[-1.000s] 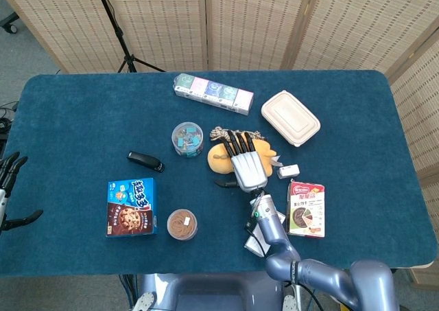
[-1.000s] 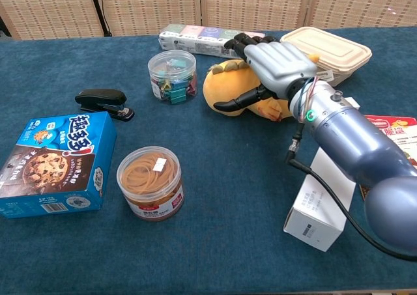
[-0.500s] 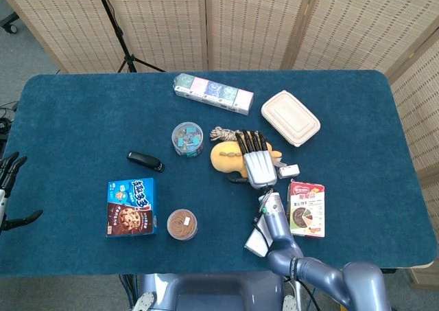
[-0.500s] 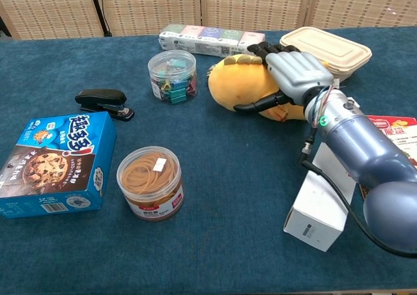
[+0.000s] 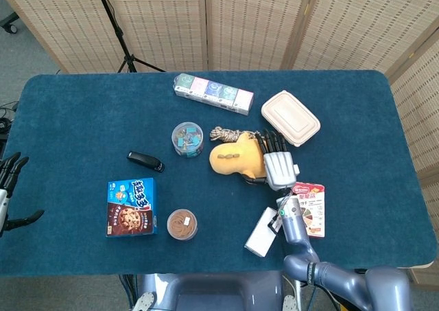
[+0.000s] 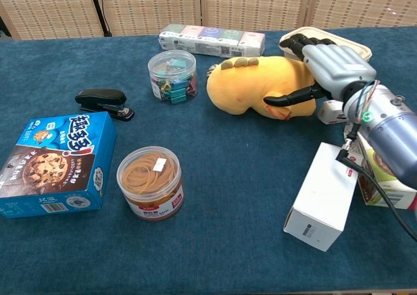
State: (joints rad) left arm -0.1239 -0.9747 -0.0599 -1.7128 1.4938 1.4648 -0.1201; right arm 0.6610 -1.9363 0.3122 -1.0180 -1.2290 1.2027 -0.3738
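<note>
A yellow plush toy (image 5: 235,156) (image 6: 257,85) lies on its side in the middle of the blue table. My right hand (image 5: 278,163) (image 6: 329,64) is at the toy's right end, fingers spread behind it. Its thumb (image 6: 290,98) touches the toy's front side. The hand does not close around the toy. My left hand (image 5: 9,191) hangs at the far left edge, off the table, with its fingers apart and nothing in them. The chest view does not show it.
A beige lidded container (image 5: 290,117) (image 6: 359,47) sits just behind the right hand. A white box (image 5: 260,232) (image 6: 322,197) and a red-white packet (image 5: 309,208) lie by the forearm. Further left are a clip tub (image 6: 172,75), stapler (image 6: 104,103), cookie box (image 6: 55,163), rubber-band jar (image 6: 150,182) and a tissue pack row (image 6: 212,40).
My right hand has slid to the right, off the top of the plush toy to its right end. The toy is now uncovered and looks fuller. The left hand has not moved.
</note>
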